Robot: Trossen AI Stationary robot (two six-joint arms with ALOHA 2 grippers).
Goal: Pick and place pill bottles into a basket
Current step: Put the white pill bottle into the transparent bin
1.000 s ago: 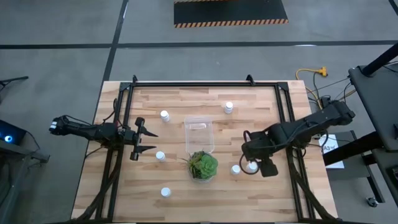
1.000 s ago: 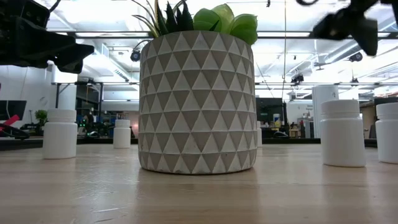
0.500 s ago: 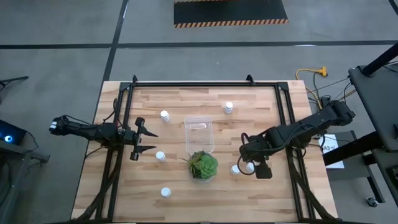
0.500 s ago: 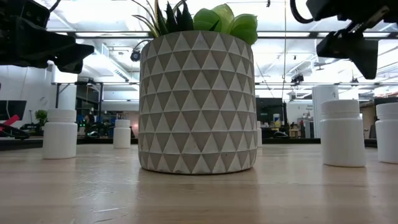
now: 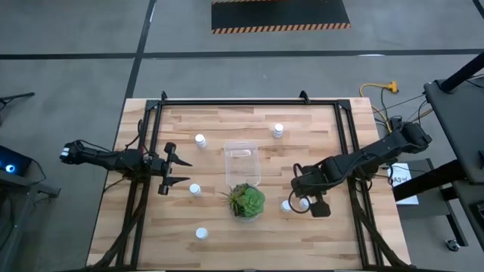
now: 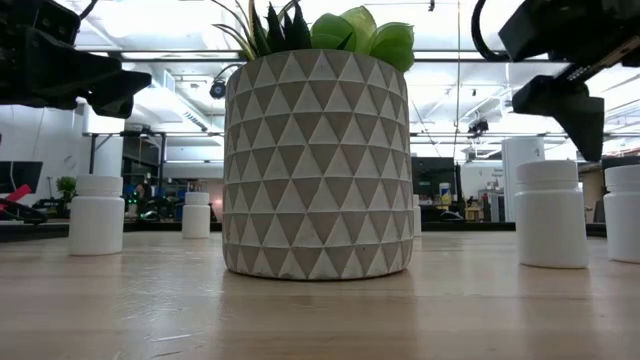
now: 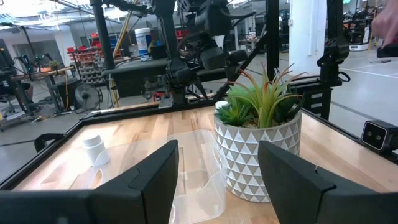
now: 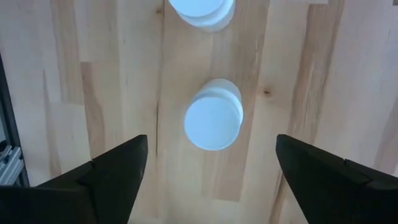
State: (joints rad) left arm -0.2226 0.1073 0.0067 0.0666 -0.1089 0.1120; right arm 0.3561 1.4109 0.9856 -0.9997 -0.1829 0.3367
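Wooden planks make up the bench [image 5: 227, 125], framed by dark rails, with grey floor all around it; beyond it, at bench height, a bright workshop with ceiling lights shows. At the middle of the bench lies the basket [image 5: 242, 163], clear and rectangular, with nothing in it that I can make out; just on its near side stands the potted plant [image 5: 246, 201] in a pot of white triangles. All six pill bottles stand upright on the wood, outside the basket: one [image 5: 200, 140] beyond and left of the basket; one [image 5: 278, 131] beyond and right of it; one [image 5: 195, 190] left of the plant; one [image 5: 201, 233] near the front edge on the left; one [image 5: 286, 205] just right of the plant; and one [image 5: 302, 202] beside that, under my right arm. My right tool [image 5: 300, 198] hangs straight above this last pair, pointing down; its fingers [image 8: 112, 171] stand wide apart, and the nearer bottle's cap [image 8: 213, 119] shows between them, not touched. My left tool [image 5: 178, 171] waits over the left part of the bench, level, aimed towards the basket; its fingers are spread apart too, holding nothing.
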